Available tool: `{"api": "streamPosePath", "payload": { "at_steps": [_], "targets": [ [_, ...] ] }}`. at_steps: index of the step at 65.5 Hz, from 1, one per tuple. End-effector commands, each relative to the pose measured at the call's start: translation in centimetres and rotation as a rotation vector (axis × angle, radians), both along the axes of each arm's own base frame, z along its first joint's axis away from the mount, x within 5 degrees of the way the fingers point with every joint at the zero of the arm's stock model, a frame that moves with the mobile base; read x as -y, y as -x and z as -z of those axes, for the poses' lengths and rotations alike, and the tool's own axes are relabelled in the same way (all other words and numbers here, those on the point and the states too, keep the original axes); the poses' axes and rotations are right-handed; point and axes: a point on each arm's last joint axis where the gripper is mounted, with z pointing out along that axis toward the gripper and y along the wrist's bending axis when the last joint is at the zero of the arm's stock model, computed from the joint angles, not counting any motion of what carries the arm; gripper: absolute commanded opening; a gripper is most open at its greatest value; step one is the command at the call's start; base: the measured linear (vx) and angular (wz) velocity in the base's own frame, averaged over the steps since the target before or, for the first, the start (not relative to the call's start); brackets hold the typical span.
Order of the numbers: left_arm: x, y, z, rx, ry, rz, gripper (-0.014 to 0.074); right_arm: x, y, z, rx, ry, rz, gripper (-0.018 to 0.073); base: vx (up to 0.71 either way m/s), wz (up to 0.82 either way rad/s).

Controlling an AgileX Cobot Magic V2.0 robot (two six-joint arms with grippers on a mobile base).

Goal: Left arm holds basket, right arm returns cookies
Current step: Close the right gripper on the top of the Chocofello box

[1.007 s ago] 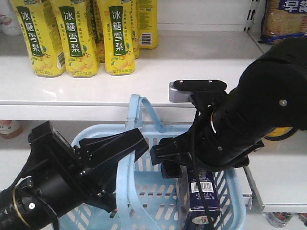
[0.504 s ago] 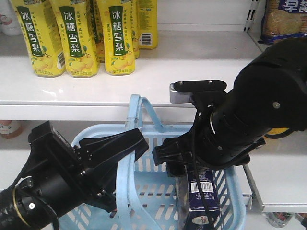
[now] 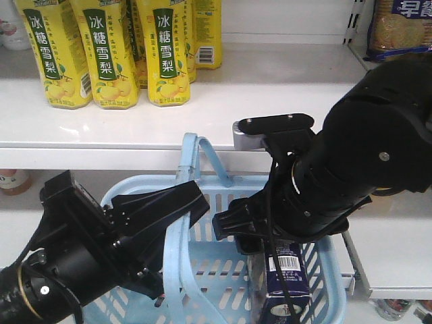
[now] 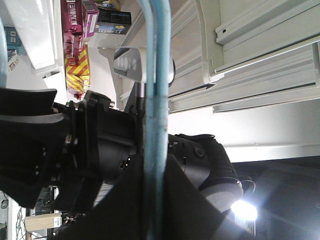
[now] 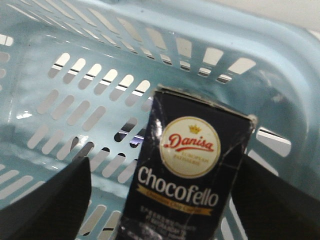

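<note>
Cookies point(image 5: 191, 165) in slotted plastic basket point(image 5: 165, 30)

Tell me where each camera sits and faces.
Exterior front view: set back, facing the shelves; left pincer grips the basket, right arm reaches in.
Left wrist view: looks along its handle toward shelf undersides; right arm shows behind.
Right wrist view: looks down into the basket at the cookies; the right pincer straddles them.
Front and right wrist views share the cookies.
</note>
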Motion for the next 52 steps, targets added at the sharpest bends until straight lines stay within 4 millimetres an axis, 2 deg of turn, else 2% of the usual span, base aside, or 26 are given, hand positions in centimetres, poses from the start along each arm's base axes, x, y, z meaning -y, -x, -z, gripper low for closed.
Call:
{"api": "streamPosePath", "payload": {
  "at_steps": [1, 16, 32, 41, 52],
  "targets": [
    [-0.5, 0.3, -2.6, 0.091, 0.161, -0.001, 0.0, 0.3, 0.1, -1.4, 0.06, -0.022, -0.012, 0.0524, 0.0, 0.0],
    [-0.5, 0.3, -2.6, 0.091, 0.161, -0.001, 0.0, 0.5, 0.9, 1.5, -0.031, -0.004, -0.01, 0.0524, 0.0, 0.0],
    [-0.5, 0.3, -2.6, 0.091, 0.161, -0.001, 0.0, 0.2, 0.5, 1.5, 0.013, -0.043, -0.007, 0.0502, 0.0, 0.0],
    [-0.5, 0.3, -2.6, 0.091, 0.161, -0.001, 0.0, 0.1, 0.4, 1.4, 0.025, -0.051, -0.008, 0.0412, 0.0, 0.0],
    [-0.5, 0.3, -2.6, 0.091, 0.161, -0.001, 0.0, 0.2, 0.4, 1.5, 0.024, -0.046, -0.008, 0.0204, 0.0, 0.0]
  ]
}}
